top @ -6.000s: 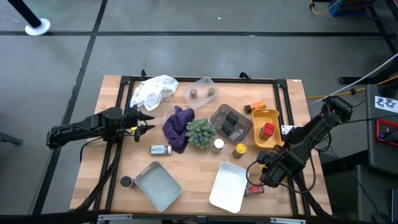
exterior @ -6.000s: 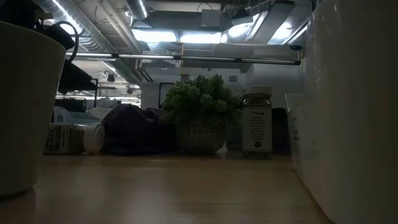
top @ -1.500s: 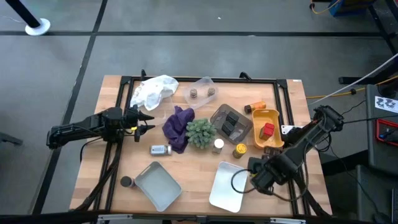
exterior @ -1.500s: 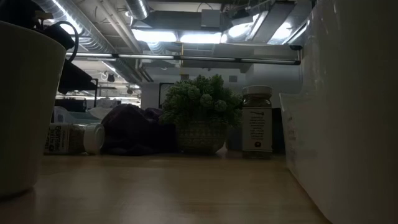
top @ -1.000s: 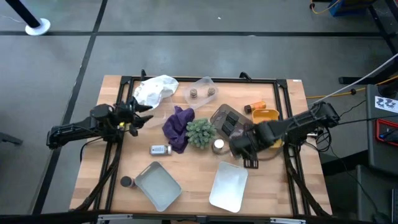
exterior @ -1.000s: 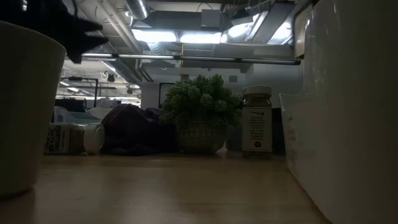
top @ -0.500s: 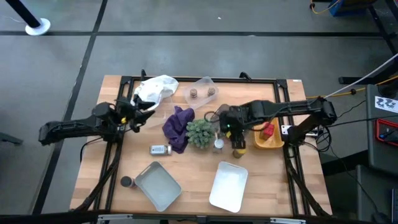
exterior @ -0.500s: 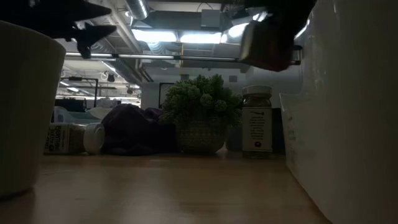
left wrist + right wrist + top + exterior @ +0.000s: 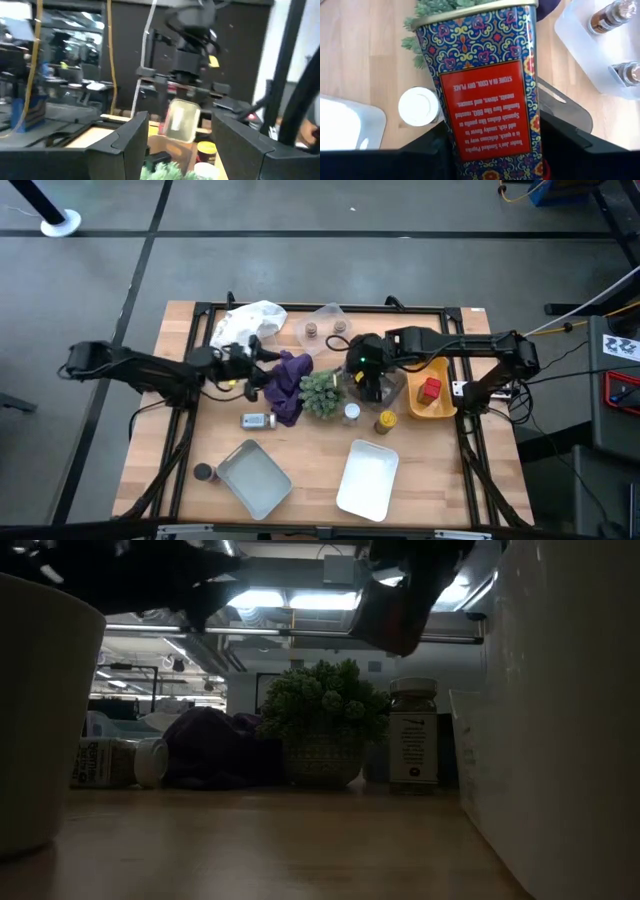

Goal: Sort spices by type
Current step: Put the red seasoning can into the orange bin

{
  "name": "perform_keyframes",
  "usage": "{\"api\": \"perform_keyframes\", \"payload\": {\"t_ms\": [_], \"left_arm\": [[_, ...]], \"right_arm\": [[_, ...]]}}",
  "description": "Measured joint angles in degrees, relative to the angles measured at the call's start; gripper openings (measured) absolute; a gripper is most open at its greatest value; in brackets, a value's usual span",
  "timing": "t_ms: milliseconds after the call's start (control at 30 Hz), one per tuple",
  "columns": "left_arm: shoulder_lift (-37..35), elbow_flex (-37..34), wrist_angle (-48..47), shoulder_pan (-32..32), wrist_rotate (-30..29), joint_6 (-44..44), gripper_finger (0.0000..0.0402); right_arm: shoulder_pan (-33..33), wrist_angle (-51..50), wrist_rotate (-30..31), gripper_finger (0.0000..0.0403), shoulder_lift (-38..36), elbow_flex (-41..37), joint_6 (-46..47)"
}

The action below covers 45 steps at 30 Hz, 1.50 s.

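My right gripper (image 9: 366,380) hovers over the grey tray (image 9: 398,387) of dark tins, shut on a patterned blue tin with a red label (image 9: 487,95). The low view shows this tin (image 9: 393,615) high above the table. My left gripper (image 9: 262,370) is open, in the air beside the purple cloth (image 9: 285,380). A white-capped jar (image 9: 351,413) and a yellow tin (image 9: 386,421) stand upright near the plant (image 9: 322,392). Another jar (image 9: 256,420) lies on its side. A red tin (image 9: 430,389) sits in the yellow tray (image 9: 425,365). My right gripper pinches the patterned tin between its two fingers (image 9: 432,150), at the tin's end nearest the wrist (image 9: 490,150). The fingers come from above, pointing down, along the tin. The tin is lifted clear, reaching down below the fingers, and is tilted in the low view.
A clear tray (image 9: 327,325) holds two brown-capped jars at the far edge, beside a crumpled white bag (image 9: 245,325). Two pale trays (image 9: 255,478) (image 9: 367,478) lie near the front edge, with a black-capped jar (image 9: 204,472) beside the left one. An orange jar (image 9: 410,352) lies by the yellow tray.
My right gripper has carried the tin from beside the yellow tin toward the far edge and the left, ending above the grey tray; the tin has tipped. My left gripper has reached toward the table's right, up to the purple cloth.
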Motion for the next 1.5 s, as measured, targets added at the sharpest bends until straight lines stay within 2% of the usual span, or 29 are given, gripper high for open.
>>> {"api": "perform_keyframes", "payload": {"t_ms": [133, 267, 467, 600, 733, 933, 1067, 1200, 1367, 1500], "left_arm": [[8.9, 7.4, -0.6, -1.1, 0.1, 2.7, 0.0208], [16.7, 15.3, -4.6, -1.1, 0.1, 5.1, 0.0235], [24.5, 25.8, -16.3, -1.1, 0.1, 8.4, 0.0275], [27.9, 29.7, -19.1, -1.3, 0.1, 10.2, 0.0286], [28.6, 31.1, -20.1, -2.0, 0.1, 10.2, 0.0285], [28.3, 31.2, -20.9, -3.4, 0.2, 11.2, 0.0286], [28.6, 31.2, -21.2, -3.6, 0.1, 11.3, 0.0285], [28.6, 31.2, -20.9, -3.4, 0.1, 11.3, 0.0286], [28.6, 31.2, -21.6, -3.4, 0.1, 11.3, 0.0283], [28.6, 31.2, -21.4, -3.4, 0.1, 11.9, 0.0281]], "right_arm": [[-0.2, 1.6, -0.1, 0.0207, 0.0, 0.0, 0.1], [-0.2, 2.1, -0.5, 0.0219, 0.0, 0.0, 1.6], [-0.2, 2.1, -0.5, 0.0206, 0.0, 0.0, 1.8], [-0.2, 2.1, -0.5, 0.0210, 0.0, 0.0, 1.8], [-0.2, 2.0, -0.5, 0.0220, 0.0, 0.0, 3.1], [-0.2, 2.2, -0.5, 0.0205, 0.0, 0.0, 3.1], [-0.2, 3.1, -0.5, 0.0214, 0.0, 0.0, 3.2], [-0.2, 4.7, -0.5, 0.0221, 0.0, 0.0, 3.1], [-0.2, 7.5, -1.1, 0.0205, 0.0, 0.0, 2.8], [-0.2, 9.0, -1.1, 0.0213, 0.0, 0.0, 2.8]]}}
